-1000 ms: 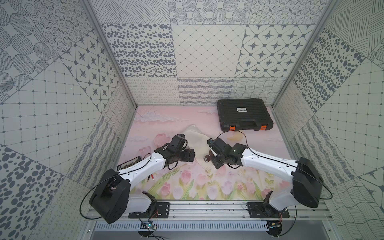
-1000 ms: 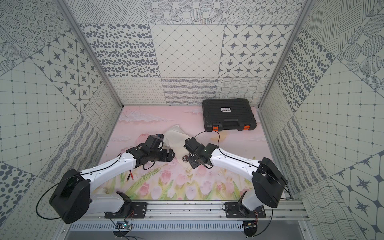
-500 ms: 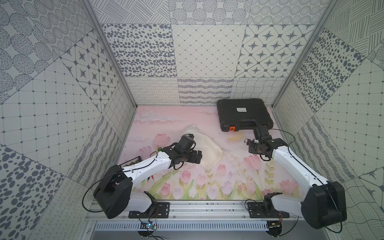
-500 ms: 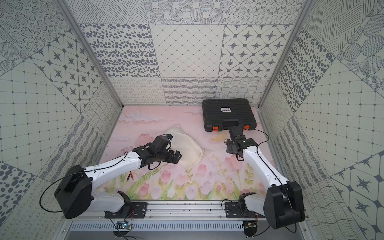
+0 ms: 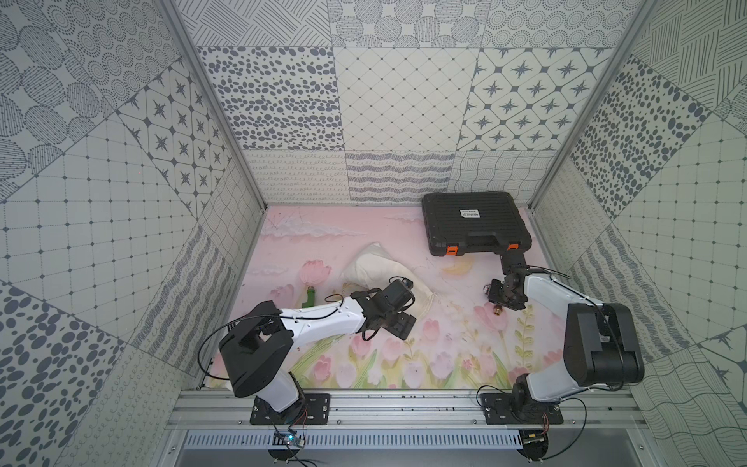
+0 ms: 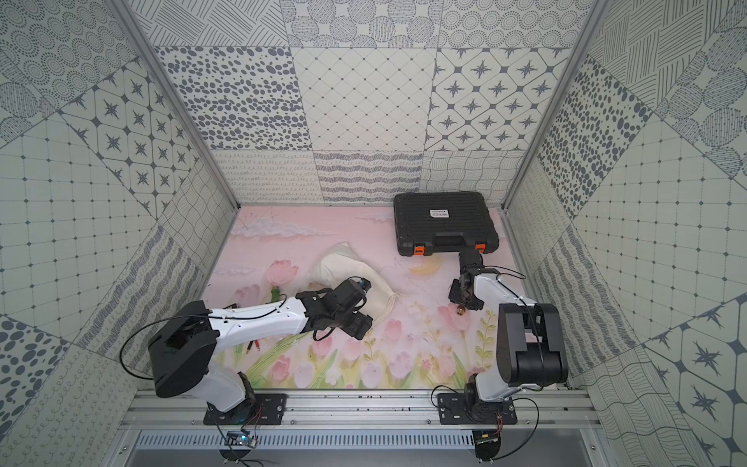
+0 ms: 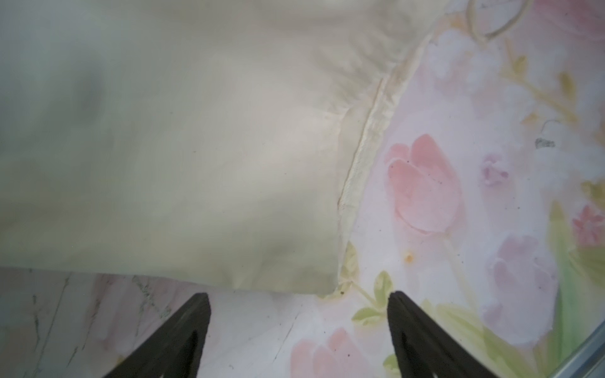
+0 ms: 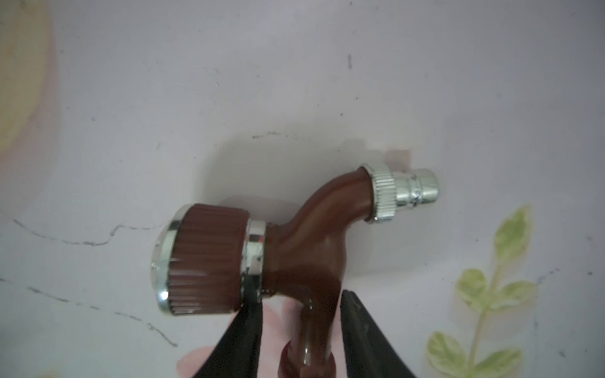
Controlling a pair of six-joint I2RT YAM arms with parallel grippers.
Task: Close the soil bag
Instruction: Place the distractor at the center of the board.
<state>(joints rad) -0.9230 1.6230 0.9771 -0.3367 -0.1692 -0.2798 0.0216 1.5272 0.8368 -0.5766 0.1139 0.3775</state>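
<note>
Bag (image 5: 378,265) lies flat on its side mid-bench (image 5: 424,364), to the left of the black case (image 5: 473,226) and apart from it in both top views. Pale cords (image 7: 487,31) lie loose off the hemmed end, on the side toward the right arm.

Left hand (image 7: 299,297): fingers spread, nothing between them. Tips are just short of the bag's near corner, not touching.

Right hand (image 8: 299,291): low over the bench near the case's front. Fingers sit astride the stem of a brown nozzle (image 8: 294,242) with chrome rings, a gap showing on each side, no pinch. Nozzle lies on the bench, well apart from the bag.
</note>
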